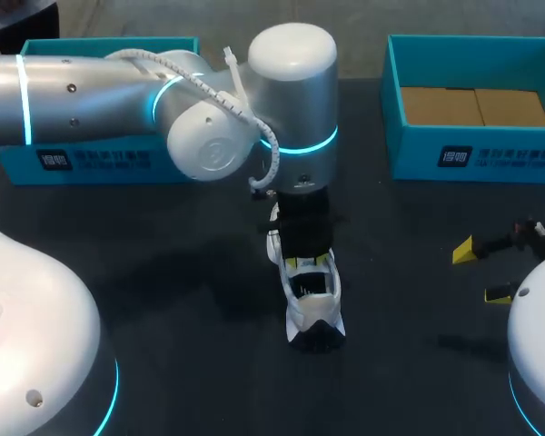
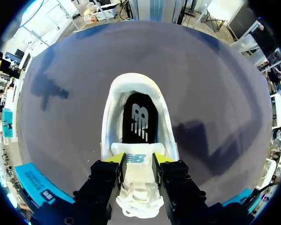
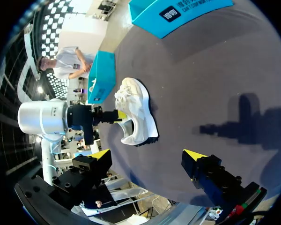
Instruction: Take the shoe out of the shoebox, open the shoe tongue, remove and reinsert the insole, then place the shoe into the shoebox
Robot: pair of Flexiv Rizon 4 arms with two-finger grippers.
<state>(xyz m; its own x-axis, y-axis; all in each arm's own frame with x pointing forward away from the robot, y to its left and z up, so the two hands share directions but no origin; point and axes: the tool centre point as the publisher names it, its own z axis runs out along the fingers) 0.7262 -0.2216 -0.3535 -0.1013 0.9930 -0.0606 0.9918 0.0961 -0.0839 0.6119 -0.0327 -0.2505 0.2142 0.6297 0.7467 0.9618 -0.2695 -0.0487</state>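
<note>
- Shoe [image 1: 313, 304] out of box, upright on dark surface [image 1: 163, 272], approx. mid-scene, well apart from both boxes.
- L arm in from left, reaching to centre; L gripper [image 2: 138, 164] down on shoe's lace end, narrow, both yellow tips pinching shoe tongue [image 2: 131, 151] from 2 sides.
- Tongue standing up betw. fingers; laces [image 2: 138, 206] bunched just under gripper body.
- Shoe mouth open ahead of L gripper; black insole [image 2: 140, 119] w/ white logo lying flat inside.
- R gripper [image 1: 481, 271] at right side, near edge, spread wide, holding nothing, hovering above surface, well apart from shoe.
- From R wrist: shoe seen side-on ahead of R gripper, L gripper touching it from the side.
- Teal shoebox [image 1: 409, 154] far right, open, brown cardboard insert [image 1: 472, 104] on its floor.
- 2nd teal box [image 1: 118, 173] far left, mostly hidden behind L arm; contents not visible.
</note>
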